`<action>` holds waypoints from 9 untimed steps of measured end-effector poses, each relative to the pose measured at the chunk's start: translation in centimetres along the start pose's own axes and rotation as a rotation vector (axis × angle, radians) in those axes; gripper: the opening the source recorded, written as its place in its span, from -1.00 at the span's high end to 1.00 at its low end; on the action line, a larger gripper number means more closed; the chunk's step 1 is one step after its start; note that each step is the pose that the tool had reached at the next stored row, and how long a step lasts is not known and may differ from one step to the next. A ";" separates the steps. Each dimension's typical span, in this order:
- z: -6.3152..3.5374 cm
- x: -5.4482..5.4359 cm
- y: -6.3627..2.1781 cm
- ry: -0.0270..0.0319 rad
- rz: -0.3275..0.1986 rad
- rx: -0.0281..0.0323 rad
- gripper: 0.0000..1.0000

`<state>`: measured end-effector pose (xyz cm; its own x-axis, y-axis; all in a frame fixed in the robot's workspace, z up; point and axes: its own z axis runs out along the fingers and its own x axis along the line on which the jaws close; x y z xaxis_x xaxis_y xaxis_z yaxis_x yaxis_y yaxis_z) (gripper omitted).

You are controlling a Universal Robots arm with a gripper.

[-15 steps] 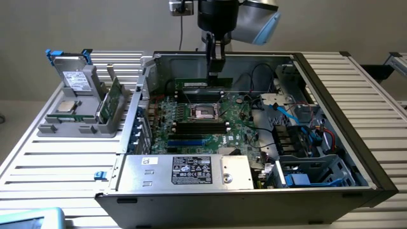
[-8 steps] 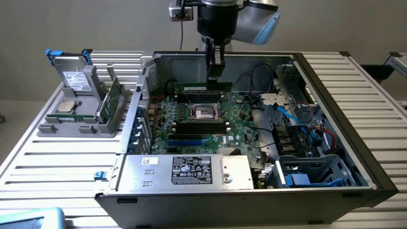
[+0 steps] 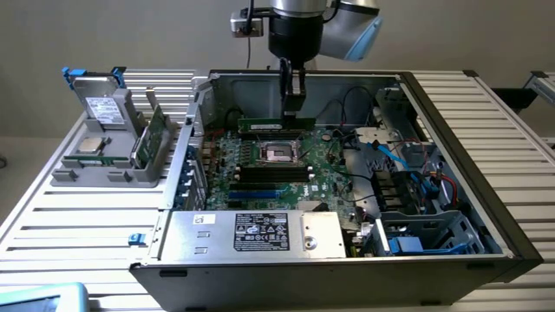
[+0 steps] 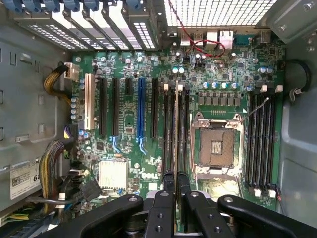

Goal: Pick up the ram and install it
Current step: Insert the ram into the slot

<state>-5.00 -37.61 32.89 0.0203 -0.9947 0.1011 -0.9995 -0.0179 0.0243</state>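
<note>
The ram [image 3: 270,123], a long thin green stick, hangs level inside the open computer case, above the middle of the motherboard [image 3: 325,172]. My gripper [image 3: 293,116] comes straight down from above and is shut on the stick near its end on the exterior view's right. In the wrist view the ram [image 4: 176,129] runs edge-on away from my gripper [image 4: 176,182]. It is beside the CPU socket [image 4: 216,147], and the black memory slots [image 4: 262,144] with white end clips lie on both sides of the socket. The memory slots [image 3: 273,173] sit in front of and behind the CPU socket [image 3: 280,153].
A grey holder [image 3: 104,172] on the exterior view's left carries a drive, a chip and a broader green card [image 3: 149,140]. The power supply box [image 3: 260,231] fills the case's front. A drive cage [image 3: 425,237] and loose cables [image 3: 390,156] crowd the exterior view's right. Expansion slots [image 4: 124,114] line the board.
</note>
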 end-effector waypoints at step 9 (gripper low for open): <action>1.36 -0.6 0.01 0.0169 0.000 -0.0002 0.72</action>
<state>-5.05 -37.19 31.48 0.0202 -0.9928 0.1179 -0.9996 -0.0174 0.0244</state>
